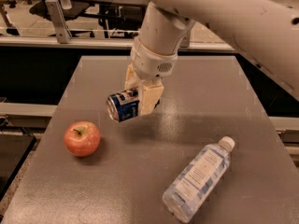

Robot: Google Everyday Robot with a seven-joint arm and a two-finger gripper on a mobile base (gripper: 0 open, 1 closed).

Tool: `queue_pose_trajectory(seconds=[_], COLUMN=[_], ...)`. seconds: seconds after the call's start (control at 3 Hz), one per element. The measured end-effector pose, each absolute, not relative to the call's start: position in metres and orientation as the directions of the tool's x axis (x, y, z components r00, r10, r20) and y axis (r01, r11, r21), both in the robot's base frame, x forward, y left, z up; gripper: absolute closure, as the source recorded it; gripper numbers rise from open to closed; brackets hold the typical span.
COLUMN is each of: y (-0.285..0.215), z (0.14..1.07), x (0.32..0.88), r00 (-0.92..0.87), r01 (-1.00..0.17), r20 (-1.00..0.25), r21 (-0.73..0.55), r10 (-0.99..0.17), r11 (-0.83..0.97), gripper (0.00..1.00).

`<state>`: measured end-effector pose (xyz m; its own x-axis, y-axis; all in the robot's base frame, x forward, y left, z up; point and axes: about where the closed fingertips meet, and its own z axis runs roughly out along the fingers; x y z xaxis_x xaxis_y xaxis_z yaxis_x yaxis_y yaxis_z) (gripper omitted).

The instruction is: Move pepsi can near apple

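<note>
Gripper [136, 98] clamps pepsi can [122, 107] above table [224, 106].

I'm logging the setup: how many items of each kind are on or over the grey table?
Can: 1, held sideways in the gripper above the table
Apple: 1
Water bottle: 1, lying down
Total: 3

White tubular arm [224, 8]; cream gripper [138, 99] (2 blocky fingers [150, 97]) over table [210, 87].
</note>
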<state>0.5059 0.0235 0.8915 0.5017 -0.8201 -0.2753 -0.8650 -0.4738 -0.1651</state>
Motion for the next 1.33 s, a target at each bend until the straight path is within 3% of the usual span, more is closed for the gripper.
queue_pose_trajectory(seconds=[0.33, 1.33], y=[0.035, 0.051], z=[0.879, 0.852], x=[0.499, 0.487], r00=[0.556, 0.642], r01=[-0.831, -0.766], r20=[-0.254, -0.206], r21=[-0.161, -0.152], r10=[-0.792, -0.738], r11=[-0.532, -0.624], gripper=[1.0, 0.33])
